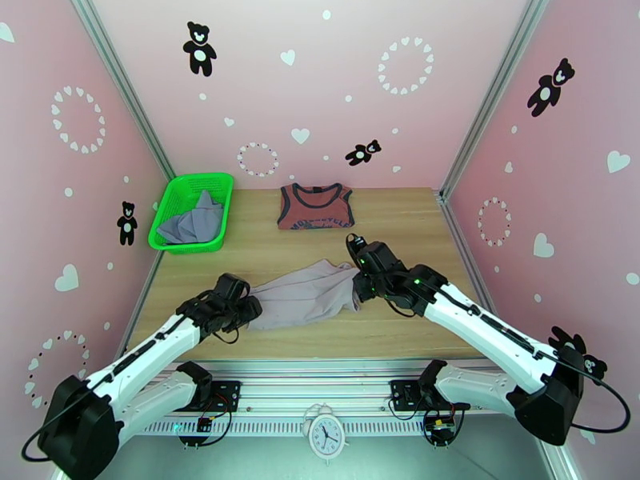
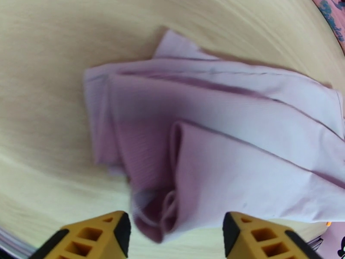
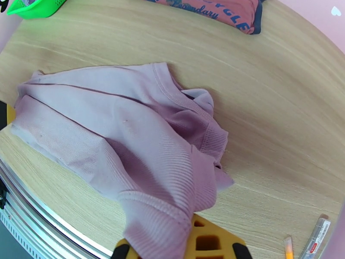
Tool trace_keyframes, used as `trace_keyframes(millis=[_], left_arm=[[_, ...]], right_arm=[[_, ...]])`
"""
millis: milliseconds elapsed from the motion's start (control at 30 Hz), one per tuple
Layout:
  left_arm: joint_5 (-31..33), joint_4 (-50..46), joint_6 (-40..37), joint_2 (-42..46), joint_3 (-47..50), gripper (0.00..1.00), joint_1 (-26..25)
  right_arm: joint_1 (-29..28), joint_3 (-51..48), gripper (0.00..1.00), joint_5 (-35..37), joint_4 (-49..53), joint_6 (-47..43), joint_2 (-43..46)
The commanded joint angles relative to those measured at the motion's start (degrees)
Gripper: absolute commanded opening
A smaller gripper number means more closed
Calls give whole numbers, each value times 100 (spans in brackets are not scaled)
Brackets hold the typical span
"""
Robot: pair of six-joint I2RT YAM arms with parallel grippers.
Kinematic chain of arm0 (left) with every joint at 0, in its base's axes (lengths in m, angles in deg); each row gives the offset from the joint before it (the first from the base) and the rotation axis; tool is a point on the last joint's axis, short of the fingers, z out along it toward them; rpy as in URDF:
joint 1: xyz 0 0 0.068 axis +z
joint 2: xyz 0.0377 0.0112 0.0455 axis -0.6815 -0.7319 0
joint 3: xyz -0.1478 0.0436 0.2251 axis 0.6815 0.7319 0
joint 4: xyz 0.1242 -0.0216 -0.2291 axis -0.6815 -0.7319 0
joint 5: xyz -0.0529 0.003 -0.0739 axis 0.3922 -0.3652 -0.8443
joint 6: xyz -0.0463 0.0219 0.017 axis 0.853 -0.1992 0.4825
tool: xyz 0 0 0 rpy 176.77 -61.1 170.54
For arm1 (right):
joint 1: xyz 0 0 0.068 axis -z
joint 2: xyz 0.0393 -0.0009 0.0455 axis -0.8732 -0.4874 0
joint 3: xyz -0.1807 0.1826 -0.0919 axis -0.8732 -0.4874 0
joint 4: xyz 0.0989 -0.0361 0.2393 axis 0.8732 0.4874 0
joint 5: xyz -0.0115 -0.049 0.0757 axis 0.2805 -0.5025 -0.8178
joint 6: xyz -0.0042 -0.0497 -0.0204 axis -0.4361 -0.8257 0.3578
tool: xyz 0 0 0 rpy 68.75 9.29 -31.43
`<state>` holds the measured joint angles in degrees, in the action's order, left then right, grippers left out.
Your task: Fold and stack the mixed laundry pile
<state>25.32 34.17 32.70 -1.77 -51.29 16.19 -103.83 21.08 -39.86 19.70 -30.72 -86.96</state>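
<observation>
Two grippers at the mauve-beige garment (image 1: pixel 308 296) on the table (image 1: pixel 416 234): right gripper (image 3: pixel 183 249) clamps one end, left gripper (image 2: pixel 176 227) open at the other. Red tank top (image 1: pixel 315 206) lies flat behind; grey shirt (image 1: pixel 194 222) sits in green basket (image 1: pixel 190 248).

Left fingers (image 2: pixel 97 240) apart, right fingers (image 3: pixel 211 241) together.

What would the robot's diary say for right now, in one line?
left gripper: open over mauve garment | right gripper: shut on it | red tank top: flat at back | grey shirt: in green basket
</observation>
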Motion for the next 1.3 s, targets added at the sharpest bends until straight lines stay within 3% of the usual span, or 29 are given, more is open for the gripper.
trace_keyframes(millis=[0,67,133,233,367,500,633,833,1033,1267], left_arm=[[-223,478,-19,-331,20,51,-24],[-224,573,-43,-531,9,46,-44],[-152,607,-85,-704,-6,35,-52],[196,402,-237,-822,-216,0,-52],[711,-359,-460,-470,-910,0,-57],[1282,-1616,-830,92,-2347,0,-44],[1633,-2613,-1232,426,-4173,0,-44],[1860,-3413,-1672,269,-6354,0,-48],[1785,-3727,-1759,140,-7438,0,-48],[1100,-3987,-1588,372,-7586,0,-48]], right_arm=[[38,-62,0,-37,-60,45,-32],[32,-60,0,-34,-44,45,2],[38,-69,0,-19,-25,53,44],[46,-91,0,-6,13,41,122],[45,-65,0,20,145,3,292],[89,233,0,7,467,-256,548],[162,994,0,25,931,-720,759],[212,2502,0,60,1616,-1330,719],[206,3487,0,-251,2044,-1537,709],[213,3743,0,-1024,2372,-1354,1062]])
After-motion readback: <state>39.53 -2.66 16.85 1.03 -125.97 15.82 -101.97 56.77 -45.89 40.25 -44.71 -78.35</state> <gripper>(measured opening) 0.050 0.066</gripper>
